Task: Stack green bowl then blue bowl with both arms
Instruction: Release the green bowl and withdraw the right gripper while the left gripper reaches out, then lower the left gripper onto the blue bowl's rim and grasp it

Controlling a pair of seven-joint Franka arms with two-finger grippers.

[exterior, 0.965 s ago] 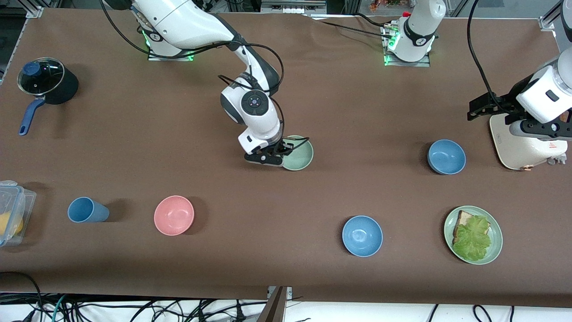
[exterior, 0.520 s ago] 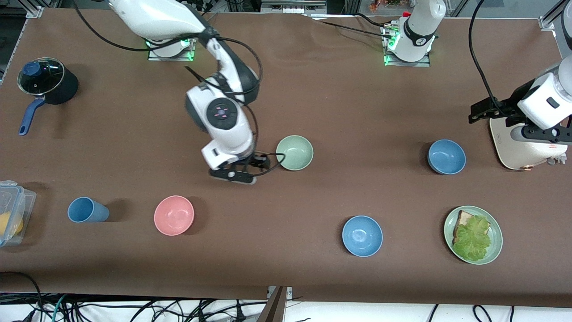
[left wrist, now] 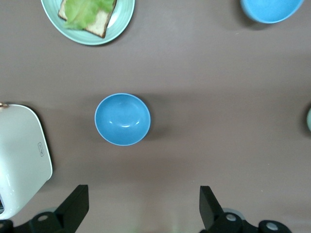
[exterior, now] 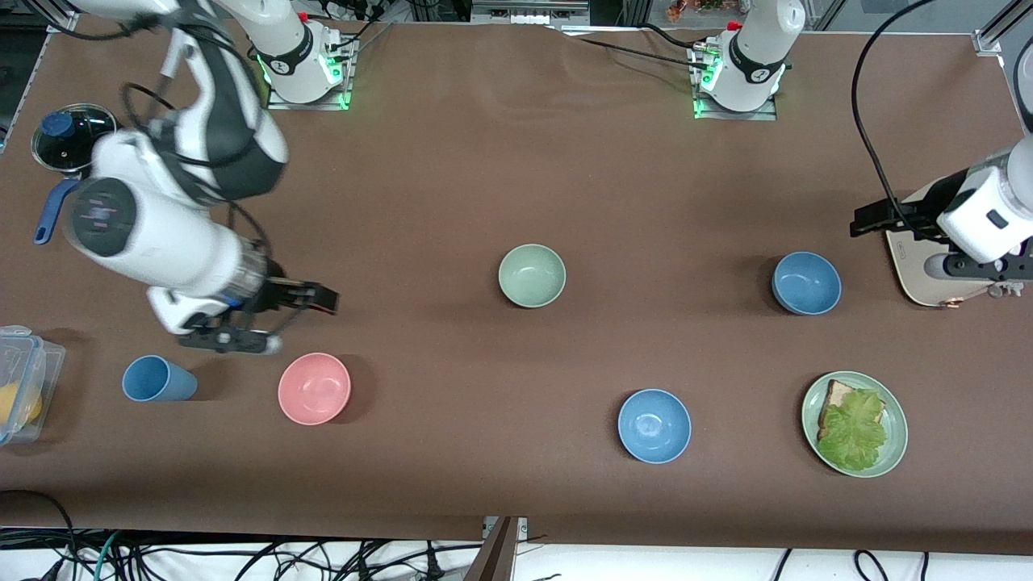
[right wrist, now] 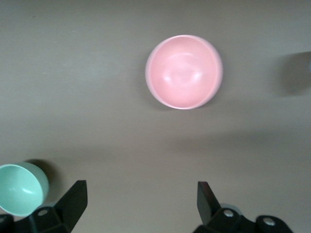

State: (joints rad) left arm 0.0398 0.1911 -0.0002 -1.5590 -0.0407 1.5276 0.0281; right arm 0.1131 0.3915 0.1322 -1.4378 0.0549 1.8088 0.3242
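The green bowl point(exterior: 532, 275) sits mid-worktop, empty and ungripped. The blue bowl point(exterior: 806, 282) lies toward the left arm's end, directly under the left end effector point(left wrist: 141, 206), which hangs open and empty. The right end effector point(exterior: 266, 323), likewise open and empty, hovers by the pink bowl point(exterior: 314, 388), well apart from the green bowl.

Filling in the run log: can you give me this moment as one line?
right claw: open, empty, above table near pink bowl | left claw: open, over blue bowl | green bowl: alone on table, unstacked

Even overhead light, soft shadows
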